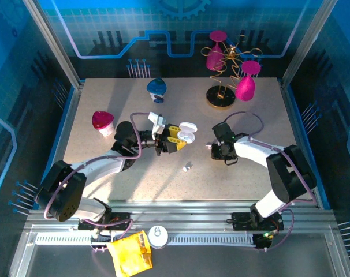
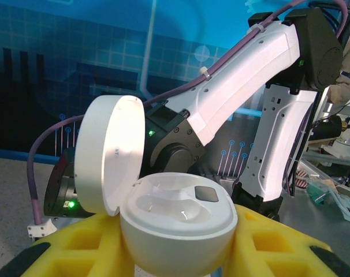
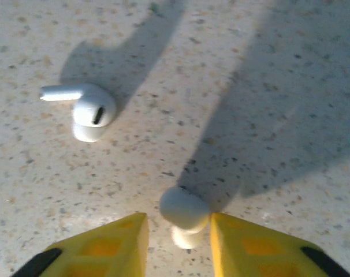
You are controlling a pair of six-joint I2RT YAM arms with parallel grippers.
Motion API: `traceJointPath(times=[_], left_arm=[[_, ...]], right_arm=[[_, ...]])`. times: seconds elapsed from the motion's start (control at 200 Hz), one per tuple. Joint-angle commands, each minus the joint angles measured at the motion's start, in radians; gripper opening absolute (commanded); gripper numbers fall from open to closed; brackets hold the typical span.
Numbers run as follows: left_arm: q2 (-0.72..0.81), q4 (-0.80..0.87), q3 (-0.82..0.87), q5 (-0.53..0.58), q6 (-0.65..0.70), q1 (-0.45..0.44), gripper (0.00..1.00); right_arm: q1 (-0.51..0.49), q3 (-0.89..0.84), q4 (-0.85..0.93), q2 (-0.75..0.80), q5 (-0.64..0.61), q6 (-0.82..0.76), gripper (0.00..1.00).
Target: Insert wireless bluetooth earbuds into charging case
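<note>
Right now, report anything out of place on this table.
One earbud lies flat on the table; another earbud sits between the fingers of the right gripper. Neither is in the open charging case, held by the left gripper, whose wells look empty.

The left hand (image 1: pixel 174 140) grips the open white charging case (image 1: pixel 187 133); on the speckled worktop (image 1: pixel 105 173), one tiny earbud (image 1: pixel 187 166) lies near the right hand (image 1: pixel 216 152).
</note>
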State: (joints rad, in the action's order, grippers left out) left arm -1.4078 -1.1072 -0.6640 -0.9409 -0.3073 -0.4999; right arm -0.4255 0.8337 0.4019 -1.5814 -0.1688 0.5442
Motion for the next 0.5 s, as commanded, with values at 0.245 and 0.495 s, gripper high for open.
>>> traceJointPath(times=[0.245, 0.495], left_arm=[[0.018, -0.021, 0.002, -0.018, 0.020, 0.007, 0.36], [0.019, -0.027, 0.007, -0.017, 0.021, 0.006, 0.36]], right_arm=[[-0.009, -0.028, -0.130, 0.023, 0.169, -0.004, 0.39], [-0.003, -0.037, -0.162, 0.051, 0.258, -0.039, 0.39]])
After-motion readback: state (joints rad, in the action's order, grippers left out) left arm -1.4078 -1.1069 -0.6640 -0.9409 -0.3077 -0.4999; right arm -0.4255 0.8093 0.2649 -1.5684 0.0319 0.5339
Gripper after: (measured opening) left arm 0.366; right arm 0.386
